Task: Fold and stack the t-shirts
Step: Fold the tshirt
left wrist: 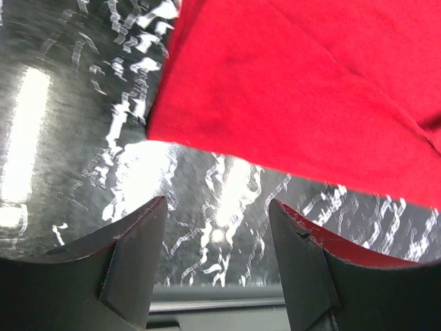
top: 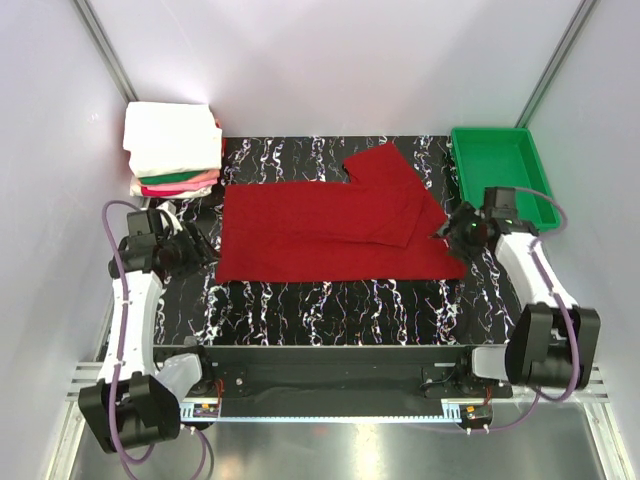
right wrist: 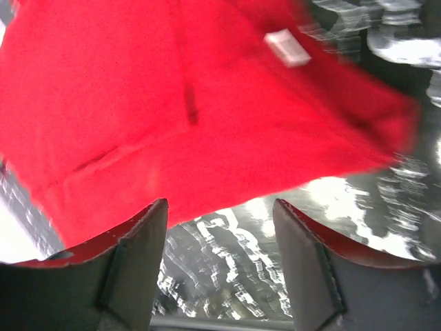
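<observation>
We see the red t-shirt [top: 330,225] spread across the middle of the marbled table [top: 320,300], one flap doubled over toward one o'clock. Our left gripper [left wrist: 217,227] sits at its nine o'clock edge, fingers spread wide, gripping nothing. Our right gripper [right wrist: 220,227], at three o'clock, is likewise parted and empty. The folded stack [top: 172,150] sits at ten o'clock.

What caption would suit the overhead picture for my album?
Left pincer and right pincer flank a deep red cloth t-shirt on the black marbled table.

Black marbled table [top: 330,310] — red t-shirt [top: 320,235] spread; folded stack [top: 172,150] far-left; green tray [top: 500,170] far-right
</observation>
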Robot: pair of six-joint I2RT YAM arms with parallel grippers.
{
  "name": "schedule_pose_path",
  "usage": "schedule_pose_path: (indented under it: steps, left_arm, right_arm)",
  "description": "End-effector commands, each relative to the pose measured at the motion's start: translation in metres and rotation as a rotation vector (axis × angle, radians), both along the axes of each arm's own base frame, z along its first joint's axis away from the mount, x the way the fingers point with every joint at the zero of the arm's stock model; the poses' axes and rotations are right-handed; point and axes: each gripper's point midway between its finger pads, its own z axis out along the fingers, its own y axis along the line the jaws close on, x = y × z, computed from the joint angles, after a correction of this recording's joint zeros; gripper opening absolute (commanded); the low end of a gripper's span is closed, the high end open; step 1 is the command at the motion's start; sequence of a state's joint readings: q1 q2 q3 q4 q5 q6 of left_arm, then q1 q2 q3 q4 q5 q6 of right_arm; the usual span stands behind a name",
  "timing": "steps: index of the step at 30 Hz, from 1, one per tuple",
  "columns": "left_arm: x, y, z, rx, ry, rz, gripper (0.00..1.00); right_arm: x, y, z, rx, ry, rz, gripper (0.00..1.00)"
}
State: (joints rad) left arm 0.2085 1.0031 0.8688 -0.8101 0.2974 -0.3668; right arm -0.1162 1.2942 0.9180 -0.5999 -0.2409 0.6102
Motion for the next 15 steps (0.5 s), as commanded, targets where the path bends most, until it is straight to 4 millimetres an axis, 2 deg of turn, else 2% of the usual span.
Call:
schedule_pose_path:
  steps: [1,2,3,4,6,7,8,10,12,15]
  left_arm:
    - [-0.009,-0.020,0.026,-0.054,-0.068,-0.117,0.66]
    - [-0.012,-0.022,0.029,-0.063,-0.063,-0.121,0.66]
    - [-0.013,-0.022,0.036,-0.059,-0.076,-0.120,0.66]
    - [-0.012,-0.021,0.044,-0.052,-0.091,-0.119,0.66]
    - [-0.014,-0.017,0.046,-0.006,-0.102,-0.120,0.66]
    - [-0.015,-0.015,0.042,0.017,-0.095,-0.118,0.66]
    - [-0.017,-0.016,0.038,0.041,-0.093,-0.125,0.66]
    - [-0.016,-0.013,0.029,0.061,-0.085,-0.111,0.67]
    - [-0.019,-0.028,0.022,-0.014,-0.083,-0.164,0.67]
    - [-0.016,-0.031,0.018,-0.035,-0.087,-0.163,0.68]
  right_arm:
    - [0.036,0.047,0.020,0.083,-0.088,0.147,0.66]
    - [0.042,0.049,0.006,0.079,-0.048,0.151,0.64]
    - [0.044,0.066,0.002,0.078,-0.036,0.197,0.63]
    - [0.050,0.068,-0.003,0.075,-0.028,0.196,0.61]
    - [0.063,0.074,-0.017,0.081,-0.002,0.198,0.55]
    - [0.070,0.075,-0.018,0.076,-0.001,0.193,0.54]
    - [0.073,0.075,-0.030,0.073,0.029,0.194,0.53]
    - [0.081,0.074,-0.035,0.059,0.036,0.190,0.52]
    - [0.085,0.075,-0.046,0.054,0.059,0.196,0.50]
    - [0.090,0.075,-0.053,0.049,0.075,0.194,0.49]
